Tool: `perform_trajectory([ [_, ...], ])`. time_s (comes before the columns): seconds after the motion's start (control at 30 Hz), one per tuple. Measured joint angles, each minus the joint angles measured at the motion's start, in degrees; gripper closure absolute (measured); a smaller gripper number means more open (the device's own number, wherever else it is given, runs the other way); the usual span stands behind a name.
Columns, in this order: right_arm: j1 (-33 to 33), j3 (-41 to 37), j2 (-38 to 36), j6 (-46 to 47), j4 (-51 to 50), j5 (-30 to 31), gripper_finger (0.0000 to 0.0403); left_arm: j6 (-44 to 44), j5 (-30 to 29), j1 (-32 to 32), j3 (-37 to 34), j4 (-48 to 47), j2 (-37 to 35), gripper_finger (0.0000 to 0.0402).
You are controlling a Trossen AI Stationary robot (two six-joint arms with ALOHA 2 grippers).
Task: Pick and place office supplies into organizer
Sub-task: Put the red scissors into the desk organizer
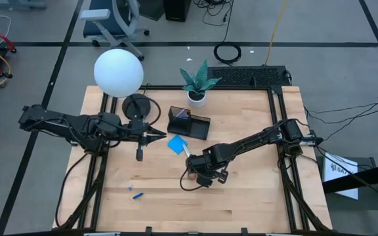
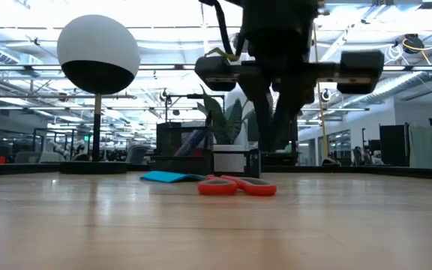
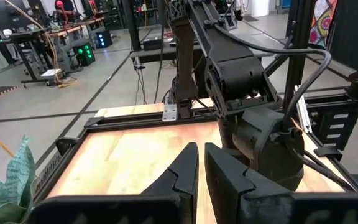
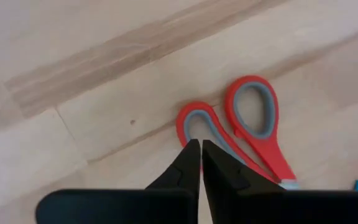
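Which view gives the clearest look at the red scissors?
The right wrist view: the scissors fill it, both handle loops plain. The low view shows them flat and edge-on. From above they are mostly hidden under the right arm. The left wrist view misses them.

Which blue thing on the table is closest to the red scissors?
The bright blue square note pad, lying flat just in front of the organizer. The others, two tiny blue pieces, lie close together much farther from the red scissors.
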Motion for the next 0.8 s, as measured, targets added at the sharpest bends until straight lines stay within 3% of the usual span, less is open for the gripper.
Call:
perform_trajectory([
  [0.2, -0.01, -3.30, 0.00, -10.02, 3.67, -0.11, 0.0368, 0.20, 0.00, 0.02, 0.00, 0.15, 0.33, 0.0364],
  [0.53, -0.46, -4.69, -0.02, -15.47, 6.61, -0.26, 0.0271, 1.49, 0.02, 0.01, 0.00, 0.16, 0.33, 0.0364],
  [0.8, -0.46, -4.69, 1.99, -16.51, 7.09, -0.46, 0.0285, 1.50, 0.01, 0.01, 0.00, 0.86, 0.33, 0.0364],
])
